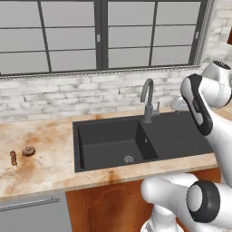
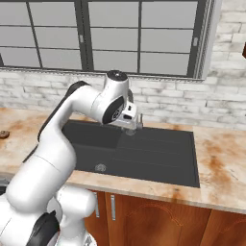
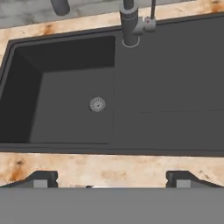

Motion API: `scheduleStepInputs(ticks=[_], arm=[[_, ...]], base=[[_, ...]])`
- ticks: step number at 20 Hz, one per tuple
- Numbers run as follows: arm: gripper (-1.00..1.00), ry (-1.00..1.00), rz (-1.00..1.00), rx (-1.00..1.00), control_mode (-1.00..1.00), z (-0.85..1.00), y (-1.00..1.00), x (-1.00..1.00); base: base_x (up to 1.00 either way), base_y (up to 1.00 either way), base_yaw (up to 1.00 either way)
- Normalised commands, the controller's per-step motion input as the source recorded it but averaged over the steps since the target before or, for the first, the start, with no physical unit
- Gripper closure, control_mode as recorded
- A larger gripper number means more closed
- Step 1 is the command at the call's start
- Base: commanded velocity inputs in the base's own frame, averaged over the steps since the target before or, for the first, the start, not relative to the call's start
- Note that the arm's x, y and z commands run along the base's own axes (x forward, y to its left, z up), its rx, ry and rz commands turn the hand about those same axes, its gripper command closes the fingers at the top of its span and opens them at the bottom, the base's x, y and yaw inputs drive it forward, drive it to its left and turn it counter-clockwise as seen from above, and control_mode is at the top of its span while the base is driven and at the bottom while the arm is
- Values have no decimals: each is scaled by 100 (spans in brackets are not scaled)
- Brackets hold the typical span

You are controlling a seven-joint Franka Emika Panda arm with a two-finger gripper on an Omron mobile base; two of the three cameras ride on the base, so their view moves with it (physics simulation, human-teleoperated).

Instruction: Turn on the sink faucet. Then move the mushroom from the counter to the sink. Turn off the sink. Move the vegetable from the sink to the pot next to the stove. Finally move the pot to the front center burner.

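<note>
Tan mushroom [image 1: 28, 151] on marbled counter [image 1: 50, 136]

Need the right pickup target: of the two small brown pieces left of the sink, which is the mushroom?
The round, cap-shaped mushroom, nearer the sink; the slim upright stick beside it isn't.

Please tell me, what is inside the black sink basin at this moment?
Inside the sink I see a round metal drain on its floor. The mushroom lies on the counter. The near wall hides a strip of floor.
</note>
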Motion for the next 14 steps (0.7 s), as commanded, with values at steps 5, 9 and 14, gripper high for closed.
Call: scheduleStepInputs(ticks=[5,9,14], arm=[[-100,-2,9,4,-100,-25,-57,57],[-100,-27,30,4,-100,-26,-26,37],[-100,-26,41,6,-100,-22,-2,26]], base=[[0,0,0],[0,0,0],[0,0,0]])
